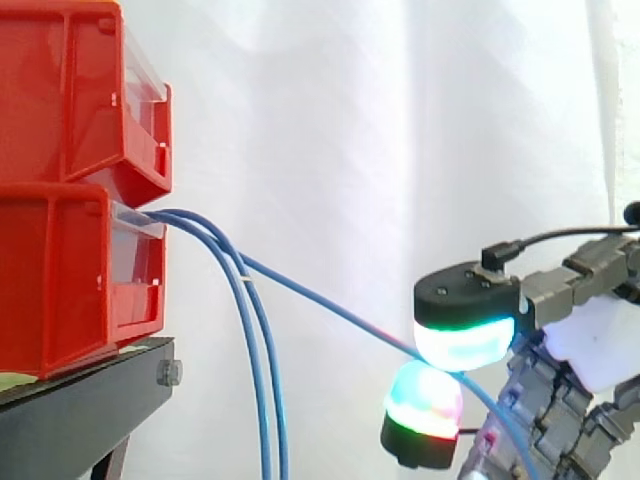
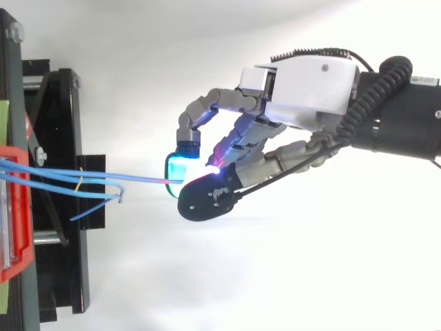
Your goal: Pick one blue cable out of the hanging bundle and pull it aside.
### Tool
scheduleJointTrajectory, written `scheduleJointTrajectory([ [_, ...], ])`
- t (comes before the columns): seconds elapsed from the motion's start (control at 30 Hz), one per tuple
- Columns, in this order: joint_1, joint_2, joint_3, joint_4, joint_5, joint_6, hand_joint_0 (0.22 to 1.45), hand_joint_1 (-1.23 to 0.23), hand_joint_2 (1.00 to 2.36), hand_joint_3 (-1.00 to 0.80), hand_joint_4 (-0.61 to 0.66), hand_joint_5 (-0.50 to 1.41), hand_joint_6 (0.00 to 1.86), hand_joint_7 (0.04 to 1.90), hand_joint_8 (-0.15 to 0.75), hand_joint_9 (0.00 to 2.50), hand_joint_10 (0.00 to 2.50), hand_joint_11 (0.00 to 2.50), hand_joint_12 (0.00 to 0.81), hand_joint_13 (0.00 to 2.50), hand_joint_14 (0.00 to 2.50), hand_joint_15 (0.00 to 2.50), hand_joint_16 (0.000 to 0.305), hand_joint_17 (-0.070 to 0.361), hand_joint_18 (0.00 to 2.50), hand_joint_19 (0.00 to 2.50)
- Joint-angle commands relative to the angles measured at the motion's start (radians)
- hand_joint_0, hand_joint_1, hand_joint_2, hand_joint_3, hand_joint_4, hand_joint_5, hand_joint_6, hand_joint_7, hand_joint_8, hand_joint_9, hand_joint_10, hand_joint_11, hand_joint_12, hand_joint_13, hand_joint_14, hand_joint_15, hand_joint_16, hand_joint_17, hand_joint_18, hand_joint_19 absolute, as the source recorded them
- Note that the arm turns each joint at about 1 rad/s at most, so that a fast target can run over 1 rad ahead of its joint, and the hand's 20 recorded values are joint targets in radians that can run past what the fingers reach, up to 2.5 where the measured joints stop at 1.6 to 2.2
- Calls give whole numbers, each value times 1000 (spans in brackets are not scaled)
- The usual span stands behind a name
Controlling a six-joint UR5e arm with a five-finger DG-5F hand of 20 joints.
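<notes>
Blue cable (image 1: pixel 320 298): comes out of the front of the lower red bin (image 1: pixel 60 280) with the others, parts from them just below the tie and slants straight down toward the hand in the side view; passes between two glowing pads and drops on to the bottom edge in front of the bent fingers; in the top view (image 2: pixel 138 178) runs nearly level from the bin to the cyan pad

Gap to the bundle: touching at the tie, well apart at the hand's end

Hanging bundle (image 1: pixel 262 400): other blue cables arching out of the same bin and hanging close beside each other down to the bottom edge, just in front of the stand

Tie (image 1: pixel 246 268): thin pale band on the cables where they begin to hang; cannot tell how many it wraps

Fingers: curled and pinching the blue cable, a black-backed pad (image 1: pixel 462 340) glowing cyan with a green rim above it, a green and red pad (image 1: pixel 425 400) below it; magenta glow among the bent fingers behind

Hand (image 2: pixel 303 83): white-covered palm, well apart from the bins, lower than the bin's mouth in the side view (image 1: pixel 590 340)

Arm (image 2: pixel 406 117): black, entering from the right edge in the top view

Bins: upper red bin (image 1: pixel 70 90) stacked on the lower one, open fronts facing the hand

Black stand (image 1: pixel 90 400): under the lower bin

White curtain (image 1: pixel 400 120): behind everything
</notes>
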Motion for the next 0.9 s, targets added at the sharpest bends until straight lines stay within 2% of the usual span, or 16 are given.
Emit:
scheduleJointTrajectory([
  [0.0, 0, 0, -32, 28, -1, 16, 559, -863, 1120, -43, -189, -5, 869, 1062, 312, 893, 8, 272, 366, 735, 12, 340, 56, 126, 698, 361],
  [0.13, 3, 0, -66, 63, -1, 38, 554, -861, 1136, -47, -188, -5, 868, 1064, 314, 897, 8, 257, 367, 738, 13, 347, 57, 127, 703, 361],
  [0.27, 3, 0, -75, 77, -1, 38, 552, -861, 1145, -50, -189, -4, 868, 1066, 315, 899, 8, 261, 366, 742, 12, 348, 57, 128, 704, 368],
  [0.4, 3, 0, -96, 134, -1, 38, 553, -860, 1144, -51, -190, -4, 868, 1067, 313, 901, 8, 266, 367, 749, 12, 352, 57, 128, 706, 367],
  [0.5, 3, 0, -130, 184, -1, 38, 551, -859, 1148, -47, -193, -4, 867, 1071, 316, 905, 8, 267, 366, 752, 12, 353, 57, 128, 707, 367],
  [0.53, 3, 0, -130, 184, -1, 38, 551, -860, 1151, -52, -193, -4, 867, 1070, 316, 905, 8, 267, 368, 754, 12, 350, 57, 128, 707, 367],
  [0.63, 2, 0, -184, 292, -1, 47, 549, -859, 1155, -48, -192, -4, 867, 1071, 314, 908, 8, 267, 367, 758, 12, 355, 57, 129, 711, 369],
  [0.67, 2, 0, -184, 292, -1, 47, 548, -858, 1159, -48, -193, -4, 867, 1071, 314, 909, 8, 267, 367, 759, 12, 355, 57, 129, 711, 366],
  [0.7, 2, 0, -207, 339, -1, 47, 547, -858, 1161, -49, -195, -3, 867, 1066, 314, 911, 8, 261, 367, 760, 14, 355, 57, 129, 712, 366],
  [0.77, 2, 0, -238, 392, -1, 47, 547, -858, 1164, -50, -192, -4, 867, 1073, 314, 911, 8, 258, 368, 762, 12, 350, 57, 129, 712, 366],
  [0.87, 3, -1, -250, 415, -1, 47, 543, -857, 1177, -52, -198, -3, 866, 1069, 317, 915, 8, 266, 369, 764, 12, 352, 57, 129, 713, 365],
])
